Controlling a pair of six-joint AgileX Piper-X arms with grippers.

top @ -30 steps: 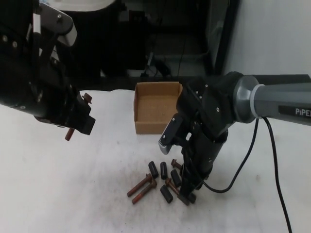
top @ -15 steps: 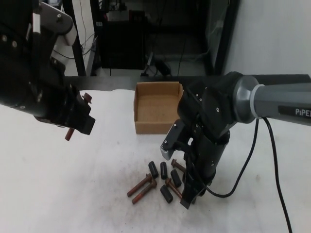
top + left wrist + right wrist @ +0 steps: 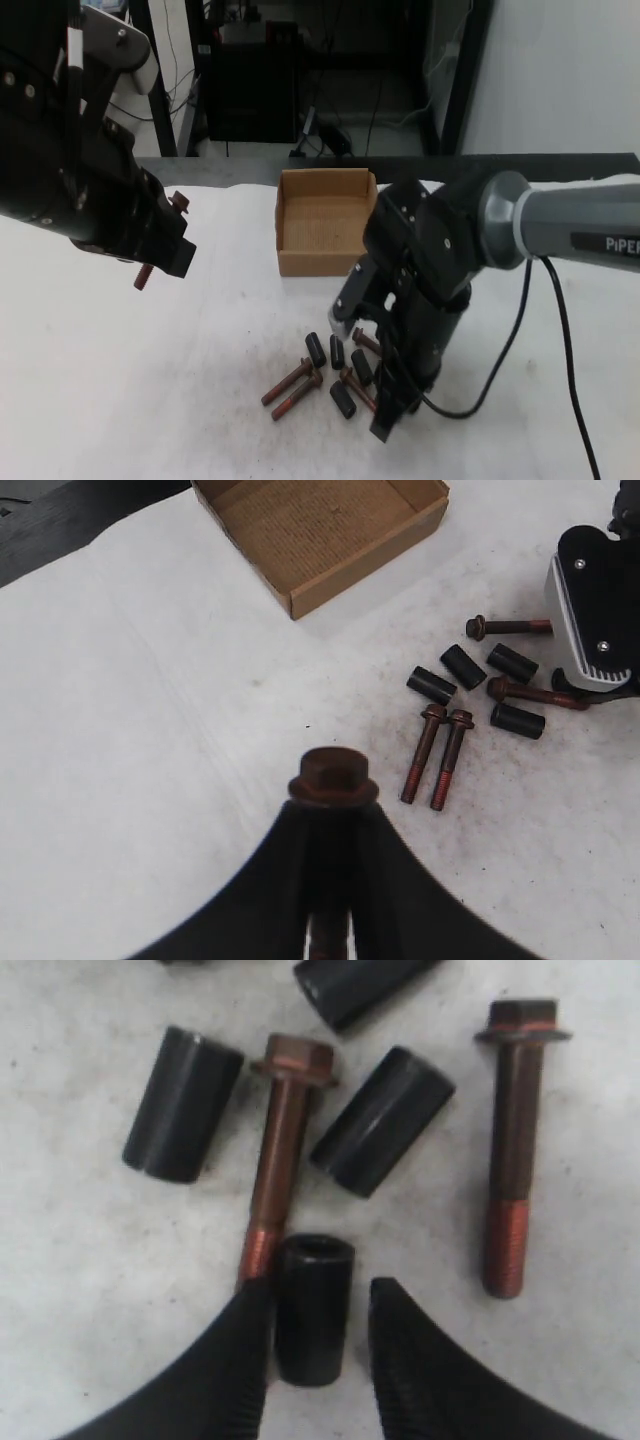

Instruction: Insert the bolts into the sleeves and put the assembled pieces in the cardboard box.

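White bench (image 3: 150,380); left gripper (image 3: 333,825) pinches rusty hex-head bolt (image 3: 333,778); cylindrical sleeves (image 3: 183,1103).

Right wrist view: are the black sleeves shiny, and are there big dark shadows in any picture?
Right wrist view: the tilted sleeve has a soft pale sheen along its side, no hard glare, and only a faint shadow beside it. Left wrist view: the two side-by-side bolts cast weak shadows on the white bench. High view: the bench is bright, the room behind dark.
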